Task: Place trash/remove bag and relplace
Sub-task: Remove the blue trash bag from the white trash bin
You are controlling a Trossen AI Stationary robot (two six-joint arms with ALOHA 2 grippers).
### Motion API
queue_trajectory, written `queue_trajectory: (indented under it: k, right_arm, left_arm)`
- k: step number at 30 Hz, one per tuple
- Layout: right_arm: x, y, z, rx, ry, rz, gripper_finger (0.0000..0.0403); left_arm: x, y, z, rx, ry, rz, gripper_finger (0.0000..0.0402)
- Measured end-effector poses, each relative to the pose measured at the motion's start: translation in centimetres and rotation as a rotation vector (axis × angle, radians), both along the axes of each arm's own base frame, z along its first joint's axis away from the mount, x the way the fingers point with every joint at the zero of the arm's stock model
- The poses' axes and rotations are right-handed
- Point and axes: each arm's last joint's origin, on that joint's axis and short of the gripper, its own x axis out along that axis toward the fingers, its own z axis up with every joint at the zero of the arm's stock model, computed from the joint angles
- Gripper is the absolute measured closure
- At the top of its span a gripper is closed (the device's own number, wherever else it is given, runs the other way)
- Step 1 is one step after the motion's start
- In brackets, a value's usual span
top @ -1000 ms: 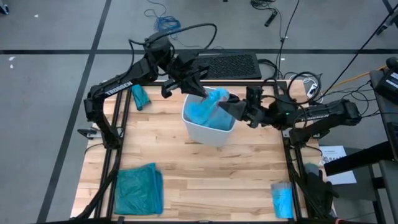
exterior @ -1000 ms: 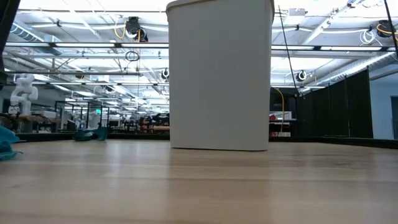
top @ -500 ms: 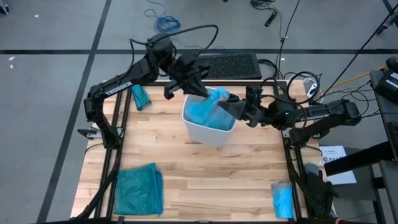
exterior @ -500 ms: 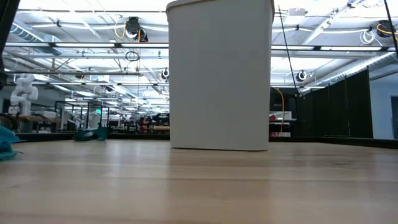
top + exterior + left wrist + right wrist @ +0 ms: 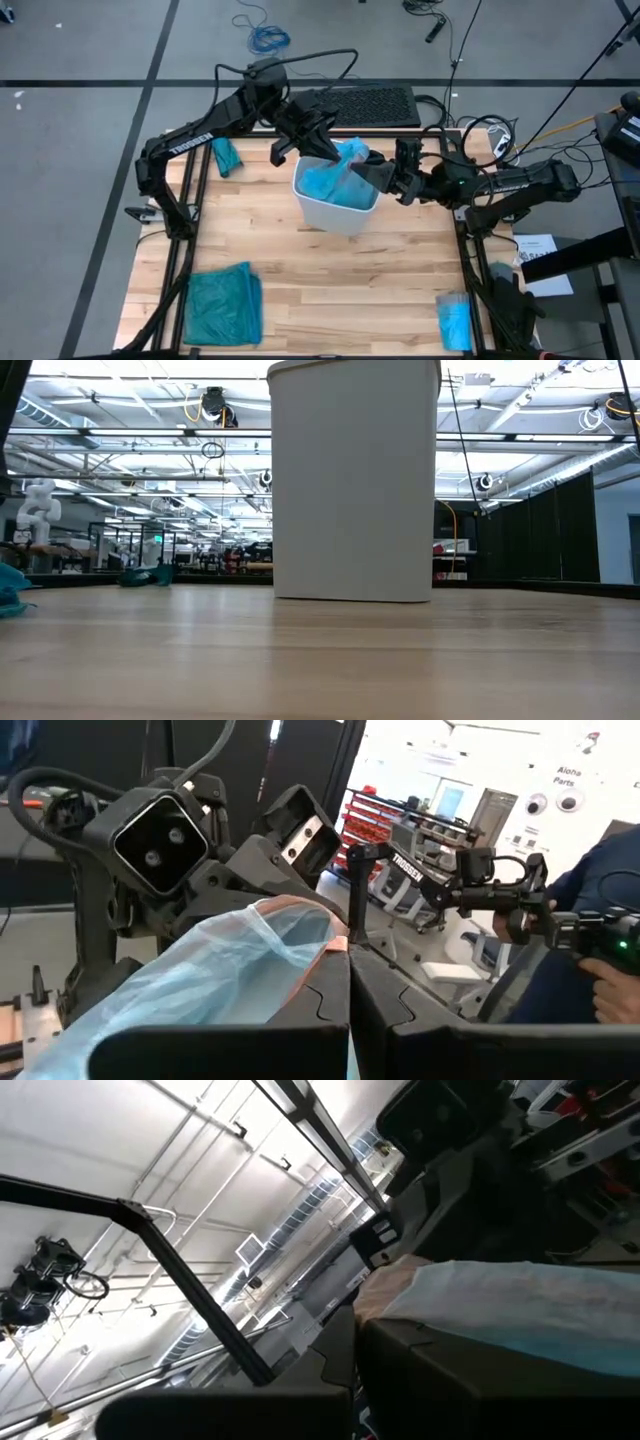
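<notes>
The white bin (image 5: 345, 212) stands upright at the table's middle and fills the middle of the low view (image 5: 355, 480). The pale blue bag (image 5: 328, 180) sits in it, with its upper part bunched above the far rim. My left gripper (image 5: 333, 154) comes from the far left and is shut on the bag's top. My right gripper (image 5: 364, 171) comes from the right and is shut on the bag too. Both holds show in the wrist views (image 5: 349, 958) (image 5: 357, 1327). The trash is hidden or out of view. My left gripper pinches the bag's pinkish top edge (image 5: 322, 942) between its two fingers. They lie about level and come from the table's far left. Bunched, crinkled plastic (image 5: 220, 975) trails from the hold down toward the bin. My right gripper pinches a bunched part of the bag's upper edge (image 5: 405, 1285) between its two fingers. They come from the table's right and slant upward. The plastic (image 5: 520, 1315) runs away from the fingers toward the bin.
A darker teal-green bag (image 5: 222, 305) lies at the near left of the table. A small folded blue packet (image 5: 225, 155) lies at the far left, and another blue bundle (image 5: 455, 320) at the near right. A keyboard (image 5: 370, 105) lies behind the table.
My left gripper's wrist has turned a little and edged toward the right over the bin's far rim, still shut on the bag. My right gripper, the bin and the bag's lower part have stayed where they were.
</notes>
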Motion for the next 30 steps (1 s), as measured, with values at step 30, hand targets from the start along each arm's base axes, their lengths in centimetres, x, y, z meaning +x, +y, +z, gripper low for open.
queue_trajectory:
  k: [30]
  right_arm:
    - [0.0, 0.1, 0.0, -0.004, 0.000, 0.001, 0.0403]
  left_arm:
    - [-1.9, 3.0, 0.0, -0.046, 0.065, 0.031, 0.0295]
